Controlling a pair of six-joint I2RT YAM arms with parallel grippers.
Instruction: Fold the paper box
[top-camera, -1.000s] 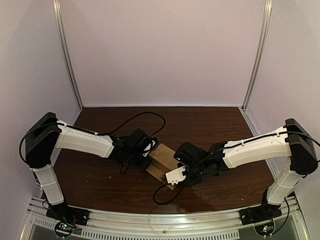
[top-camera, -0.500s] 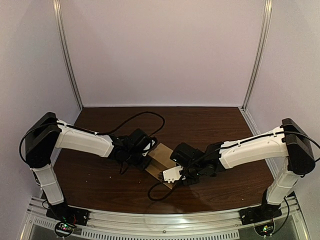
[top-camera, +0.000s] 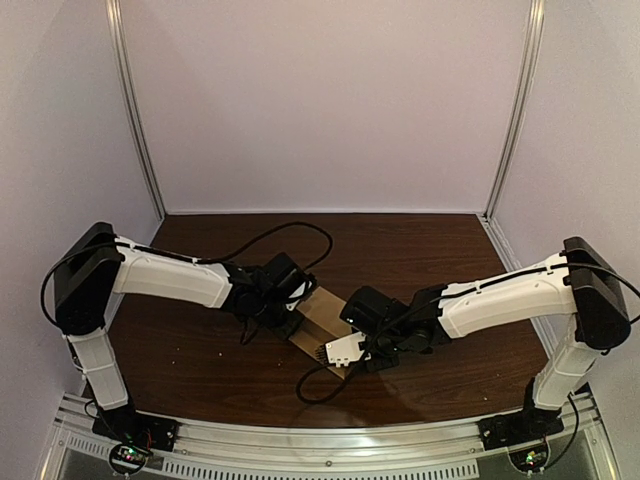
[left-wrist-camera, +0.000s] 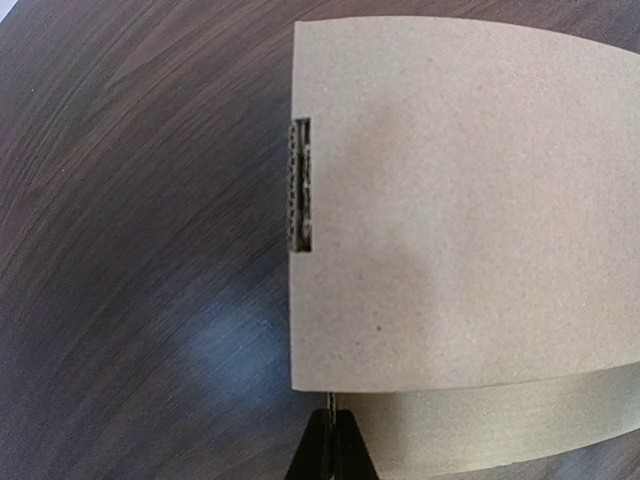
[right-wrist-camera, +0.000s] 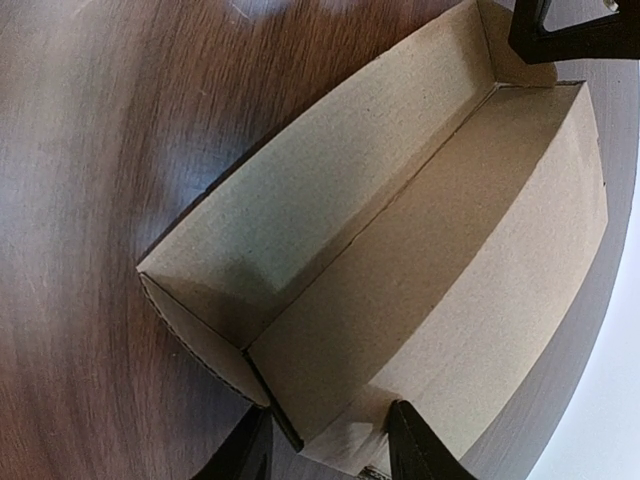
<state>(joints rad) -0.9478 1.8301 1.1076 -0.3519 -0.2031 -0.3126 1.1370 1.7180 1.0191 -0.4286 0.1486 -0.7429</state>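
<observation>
Left fingers pinching paper box edge, right fingers straddling wall

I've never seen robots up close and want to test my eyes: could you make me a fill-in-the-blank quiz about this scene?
1. The paper box is ____ in colour.
2. It lies on a dark table with ____ grain.
3. ____ robot arms reach toward it.
4. The left gripper is pinched ____ on its edge.
Missing words: brown; wood; two; shut.
</observation>
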